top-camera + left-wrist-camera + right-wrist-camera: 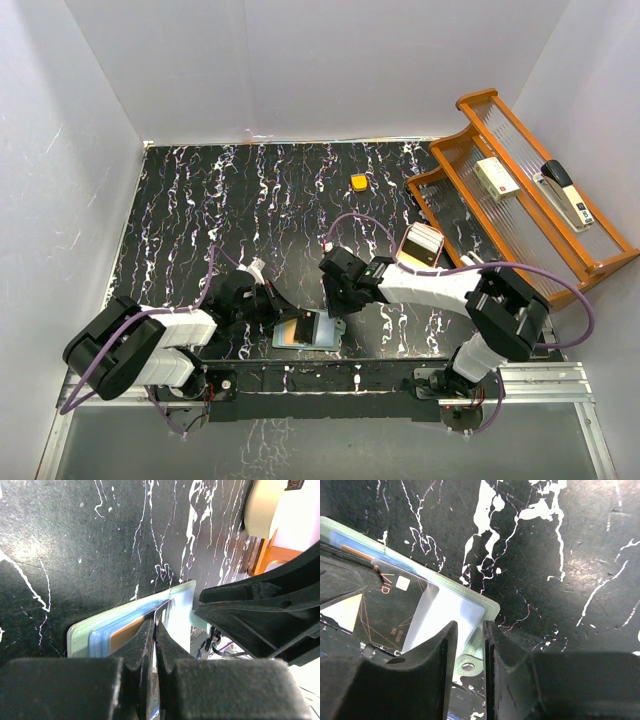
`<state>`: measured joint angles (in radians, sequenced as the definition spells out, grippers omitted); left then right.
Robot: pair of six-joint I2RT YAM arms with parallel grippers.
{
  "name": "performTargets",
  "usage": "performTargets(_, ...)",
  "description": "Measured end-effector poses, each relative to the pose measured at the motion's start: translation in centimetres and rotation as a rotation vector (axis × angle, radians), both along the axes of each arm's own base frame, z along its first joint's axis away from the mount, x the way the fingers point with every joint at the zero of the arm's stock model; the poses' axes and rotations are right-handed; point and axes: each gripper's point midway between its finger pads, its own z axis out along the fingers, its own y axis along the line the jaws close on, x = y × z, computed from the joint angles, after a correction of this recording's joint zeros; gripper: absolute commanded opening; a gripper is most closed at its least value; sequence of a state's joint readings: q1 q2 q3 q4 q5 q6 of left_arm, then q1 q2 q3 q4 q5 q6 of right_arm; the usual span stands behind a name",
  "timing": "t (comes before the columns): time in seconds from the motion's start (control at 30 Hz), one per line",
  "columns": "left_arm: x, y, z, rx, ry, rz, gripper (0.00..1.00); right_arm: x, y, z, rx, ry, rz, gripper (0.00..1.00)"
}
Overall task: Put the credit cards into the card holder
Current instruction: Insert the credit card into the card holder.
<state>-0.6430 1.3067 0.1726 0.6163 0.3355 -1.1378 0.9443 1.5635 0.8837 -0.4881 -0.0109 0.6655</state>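
Observation:
The pale green card holder (320, 337) lies open near the table's front edge. In the left wrist view the card holder (80, 636) has a brownish card (125, 634) in a pocket. My left gripper (156, 623) is shut on a thin dark card (159, 614), held edge-on at the holder's pockets. In the right wrist view a dark credit card (382, 611) lies at the holder (487, 606). My right gripper (470, 626) stands over the holder's edge by its snap tab (468, 666). Its jaws are a narrow gap apart and pinch nothing. In the top view the left gripper (283, 318) and right gripper (334, 305) flank the holder.
A tan dish (405, 245) with more cards sits right of centre. A small orange block (358, 182) lies at the back. A wooden tray (560, 250) with a stapler (563, 190) stands at the right. The right arm's finger (260, 610) crowds the left wrist view.

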Motion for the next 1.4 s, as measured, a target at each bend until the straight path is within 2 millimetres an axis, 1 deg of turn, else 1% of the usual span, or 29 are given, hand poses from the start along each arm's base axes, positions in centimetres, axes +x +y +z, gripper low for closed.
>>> performTargets(0.13, 0.0, -0.1, 0.0, -0.003, 0.004, 0.006, 0.00, 0.2, -0.1, 1.5, 0.015, -0.015, -0.028, 0.29)
performTargets(0.2, 0.0, -0.1, -0.1, -0.004, 0.005, 0.010, 0.00, 0.1, -0.1, 2.7, 0.046, -0.023, -0.046, 0.30)
performTargets(0.33, 0.0, -0.3, -0.1, -0.006, 0.006, 0.014, 0.00, -0.3, -0.3, 3.4, 0.076, -0.024, -0.073, 0.34)
performTargets(0.37, 0.0, -0.3, -0.1, -0.005, 0.005, 0.014, 0.05, -0.5, -0.6, 3.4, 0.077, -0.019, -0.080, 0.37)
performTargets(0.4, 0.0, -0.3, -0.1, -0.005, 0.004, 0.014, 0.11, -0.6, -0.7, 3.2, 0.075, -0.015, -0.087, 0.38)
performTargets(0.5, 0.0, -0.4, 0.0, -0.004, 0.004, 0.016, 0.26, -1.2, -1.5, 2.3, 0.058, 0.005, -0.102, 0.38)
performTargets(0.57, 0.2, -0.6, 0.3, -0.008, 0.000, 0.014, 0.32, -1.5, -1.9, 1.8, 0.047, 0.016, -0.111, 0.38)
performTargets(0.67, 0.3, -0.8, 0.7, -0.005, -0.006, 0.009, 0.39, -1.7, -2.0, 1.3, 0.049, 0.022, -0.117, 0.36)
performTargets(0.9, 0.2, -0.2, 1.4, 0.044, -0.021, 0.005, 0.47, -1.7, -1.8, 0.4, 0.065, 0.022, -0.115, 0.28)
performTargets(1.07, 0.2, 0.3, 1.5, 0.101, -0.026, -0.010, 0.50, -2.0, -1.8, -0.4, 0.068, 0.032, -0.111, 0.24)
performTargets(1.23, 0.0, 0.7, 1.6, 0.132, -0.021, -0.023, 0.55, -2.0, -1.5, -0.6, 0.087, 0.036, -0.108, 0.21)
performTargets(1.4, -0.5, 1.0, 1.7, 0.142, -0.014, -0.026, 0.58, -2.1, -1.3, -0.6, 0.101, 0.041, -0.113, 0.20)
